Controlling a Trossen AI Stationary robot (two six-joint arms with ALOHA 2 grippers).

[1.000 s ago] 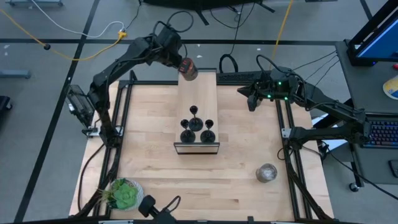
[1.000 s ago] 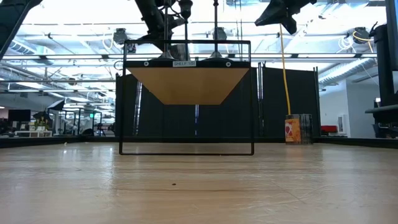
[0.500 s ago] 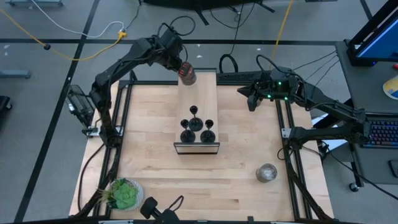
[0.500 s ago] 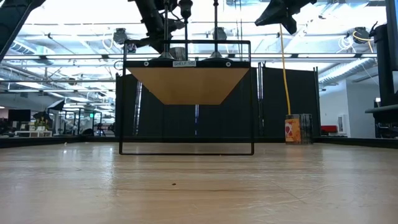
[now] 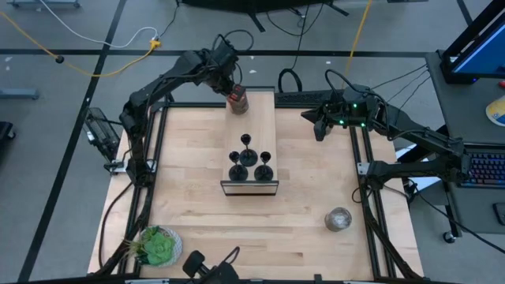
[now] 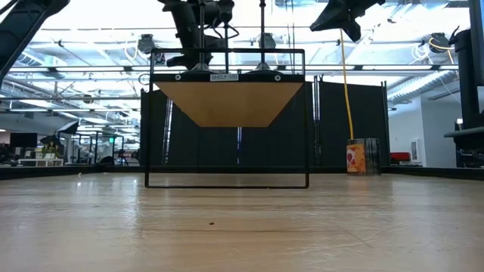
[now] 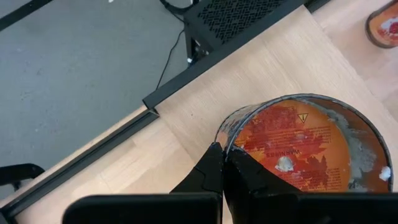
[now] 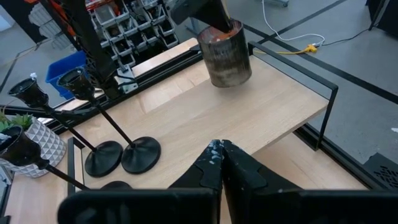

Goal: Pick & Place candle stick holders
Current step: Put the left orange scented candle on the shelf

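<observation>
Three black candle stick holders (image 5: 246, 143) (image 5: 235, 170) (image 5: 264, 170) stand on their round bases at the near end of a raised wooden shelf (image 5: 260, 118). They also show in the right wrist view (image 8: 102, 158). My left gripper (image 5: 231, 85) is shut on a glass jar with red-orange contents (image 5: 237, 101) at the shelf's far left corner. My right gripper (image 5: 319, 130) is shut and empty, held above the table's far right part. My left gripper pinches the jar's rim (image 7: 225, 138) on its far left side, one finger inside the jar and one outside. The fingers come from above, slanting in from the far left. The jar stands upright with its base (image 8: 231, 79) on the shelf.
A clear greyish glass jar (image 5: 338, 218) stands on the table at the near right. A potted green plant (image 5: 158, 245) stands at the near left corner. Another round orange thing (image 7: 385, 25) shows beyond the held jar. The table has a black frame rail (image 5: 150, 150).
My left gripper has gone down and a little toward the table's near edge with the jar. The jar has come down onto the shelf's far left corner and now stands upright.
</observation>
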